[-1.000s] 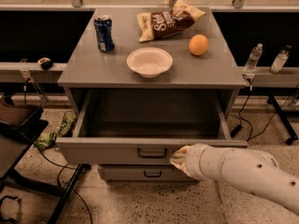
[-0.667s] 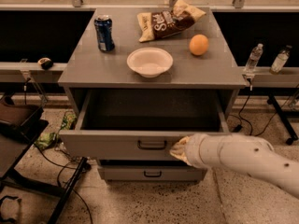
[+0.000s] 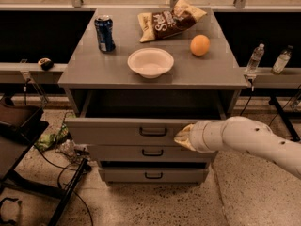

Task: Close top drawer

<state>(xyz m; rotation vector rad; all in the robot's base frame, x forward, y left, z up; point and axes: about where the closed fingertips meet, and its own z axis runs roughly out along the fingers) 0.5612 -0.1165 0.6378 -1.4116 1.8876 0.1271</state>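
Note:
The top drawer (image 3: pixel 117 132) of the grey cabinet stands partly open, its grey front with a small black loop handle (image 3: pixel 153 132) at centre. A dark gap of drawer interior shows behind the front. My gripper (image 3: pixel 182 137) on the white arm presses against the drawer front just right of the handle.
On the cabinet top (image 3: pixel 94 72) stand a blue can (image 3: pixel 104 33), a white bowl (image 3: pixel 150 62), an orange (image 3: pixel 200 45) and a chip bag (image 3: pixel 169 20). Two shorter drawers (image 3: pixel 153 152) sit below. A dark chair frame (image 3: pixel 28 173) and cables lie at left; bottles (image 3: pixel 254 58) at right.
The top drawer has slid inward toward the cabinet, with my gripper following against its front. Less of the drawer interior shows now.

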